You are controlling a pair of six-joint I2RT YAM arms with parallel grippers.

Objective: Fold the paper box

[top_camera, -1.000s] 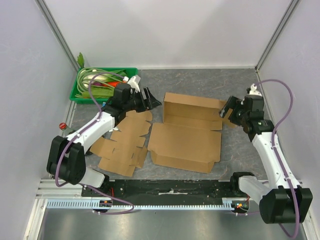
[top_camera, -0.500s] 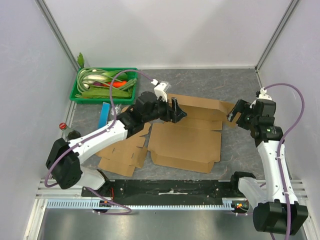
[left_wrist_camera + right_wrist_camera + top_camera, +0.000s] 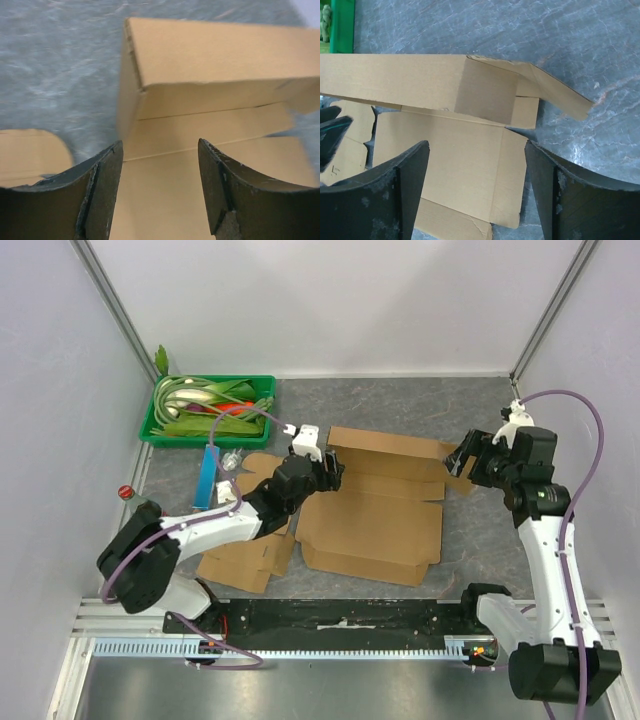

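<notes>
A brown cardboard box (image 3: 375, 505) lies part-folded in the middle of the table, its back wall raised and its wide flap flat toward me. It shows in the left wrist view (image 3: 210, 75) and in the right wrist view (image 3: 460, 145). My left gripper (image 3: 333, 471) is open and empty, just above the box's left back corner. My right gripper (image 3: 462, 460) is open and empty, above the box's right back corner, where a side flap (image 3: 560, 95) sticks out over the table.
A second flat cardboard blank (image 3: 245, 530) lies left of the box, under my left arm. A green tray (image 3: 165, 430) of vegetables stands at the back left. A blue strip (image 3: 207, 478) and a small red-capped item (image 3: 125, 491) lie near the left wall.
My left gripper has pulled back left from over the box's rear wall to its left corner. My right gripper has risen slightly over the right corner.
</notes>
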